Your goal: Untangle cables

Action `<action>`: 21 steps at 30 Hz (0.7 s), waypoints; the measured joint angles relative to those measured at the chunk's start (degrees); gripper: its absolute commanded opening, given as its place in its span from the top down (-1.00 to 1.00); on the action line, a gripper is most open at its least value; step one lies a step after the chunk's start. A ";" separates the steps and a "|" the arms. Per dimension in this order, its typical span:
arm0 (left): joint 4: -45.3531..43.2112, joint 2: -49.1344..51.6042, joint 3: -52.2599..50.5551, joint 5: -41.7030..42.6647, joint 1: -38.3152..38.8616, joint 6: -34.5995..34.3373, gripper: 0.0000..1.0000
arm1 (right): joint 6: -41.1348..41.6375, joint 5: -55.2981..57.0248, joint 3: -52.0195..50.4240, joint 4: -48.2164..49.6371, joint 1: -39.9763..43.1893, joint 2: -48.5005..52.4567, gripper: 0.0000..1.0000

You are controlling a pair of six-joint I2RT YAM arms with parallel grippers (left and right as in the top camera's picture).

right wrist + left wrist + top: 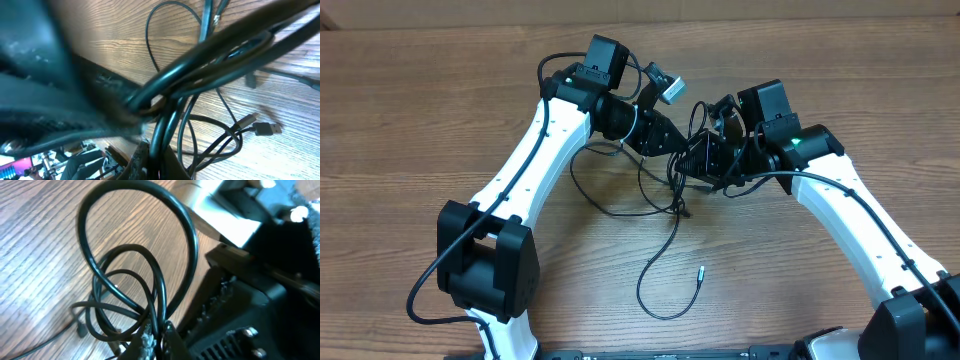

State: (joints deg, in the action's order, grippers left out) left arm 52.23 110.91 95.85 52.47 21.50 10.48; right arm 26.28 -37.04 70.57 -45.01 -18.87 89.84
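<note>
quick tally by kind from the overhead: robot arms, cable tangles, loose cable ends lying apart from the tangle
robot arms: 2, left and right
cable tangle: 1, cords too bunched to count singly
silver-tipped cable end lying apart: 1
total: 4

Two arms: left arm (535, 150) and right arm (850, 205) reaching inward, wrists angled down; left gripper (155, 340) and right gripper (152, 155) nearly tip to tip, each clamped on cables (135, 190).

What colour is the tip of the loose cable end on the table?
The plug tip looks silver, on a thin black cable; the overhead view shows it best.
</note>
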 measured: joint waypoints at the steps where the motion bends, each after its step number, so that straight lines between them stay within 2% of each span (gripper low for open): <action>1: 0.00 0.00 0.00 -0.42 0.00 -0.07 0.92 | 0.00 -0.09 0.00 0.00 -0.02 0.02 0.92; 6: 0.68 0.00 -0.02 -2.51 -0.83 -0.07 0.92 | -0.20 2.10 0.00 -1.99 -0.02 0.00 0.93; 9: 1.20 -0.02 -0.02 -2.99 -2.73 -0.07 0.92 | 0.61 8.68 0.00 -5.55 0.04 0.02 0.92; 17: 3.08 -1.09 -0.02 2.99 -6.97 -0.04 0.92 | 3.43 17.99 0.00 -4.94 0.63 0.00 0.92; 21: 5.49 -1.53 -0.02 3.74 -6.99 0.42 0.92 | 7.63 24.26 0.00 -9.49 3.10 0.00 0.92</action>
State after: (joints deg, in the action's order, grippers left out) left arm 57.71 109.38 95.83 56.21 14.50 10.90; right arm 33.91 -12.78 70.57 -54.50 -15.77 89.84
